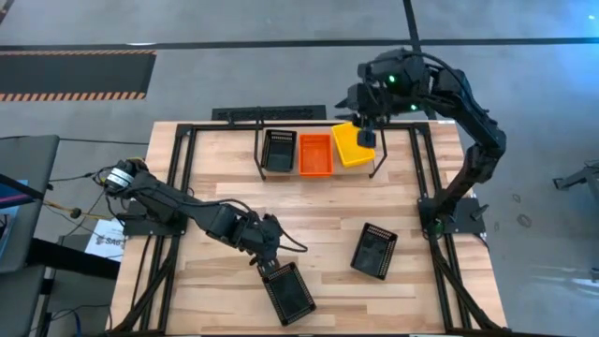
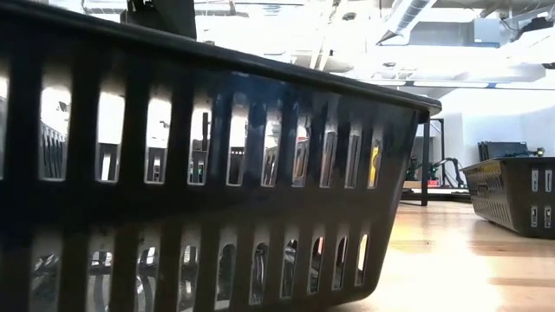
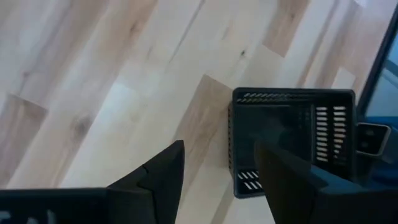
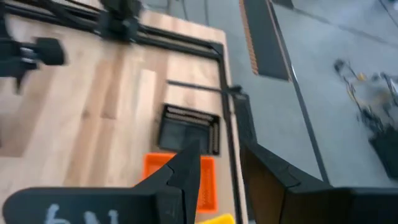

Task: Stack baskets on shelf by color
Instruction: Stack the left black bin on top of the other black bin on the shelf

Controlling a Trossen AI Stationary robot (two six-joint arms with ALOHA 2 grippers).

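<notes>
Mostly slotted rectangular plastic baskets (image 1: 315, 154), wood-plank table (image 1: 318, 220).

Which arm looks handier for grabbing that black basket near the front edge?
The left. Its hand hovers open right beside that black basket, while the right hand is far off at the shelf by the yellow basket.

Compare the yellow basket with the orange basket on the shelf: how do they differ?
The yellow basket sits askew at the shelf's end; the orange basket lies square in the middle. The right gripper hangs over the yellow one, and nothing is at the orange. Both look alike in shape.
</notes>
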